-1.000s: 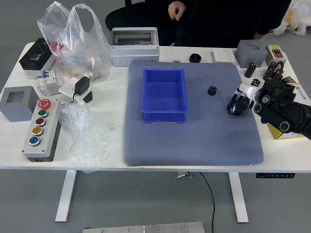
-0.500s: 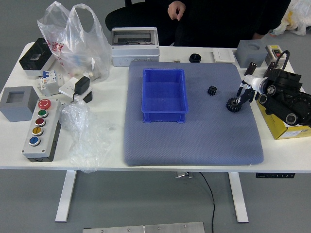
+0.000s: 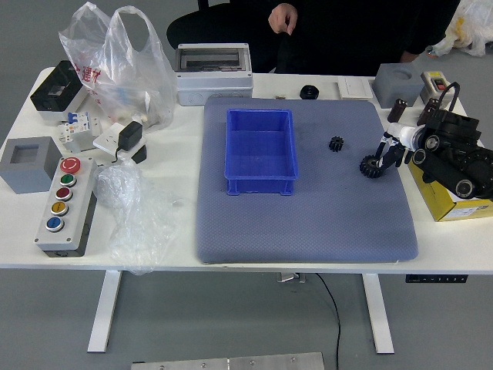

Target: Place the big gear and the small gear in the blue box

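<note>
Big gear (image 3: 370, 167) lies flat on the mat (image 3: 308, 231), right of the blue box (image 3: 261, 187), while the robot hand (image 3: 388, 154) hovers by its outer edge, digits spread, probably to straddle the toothed rim before closing.

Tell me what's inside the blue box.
The blue box shows only its bare floor and walls; neither gear is in it. The inner face of its near wall is hidden. The small gear and big gear lie outside, on the mat.
</note>
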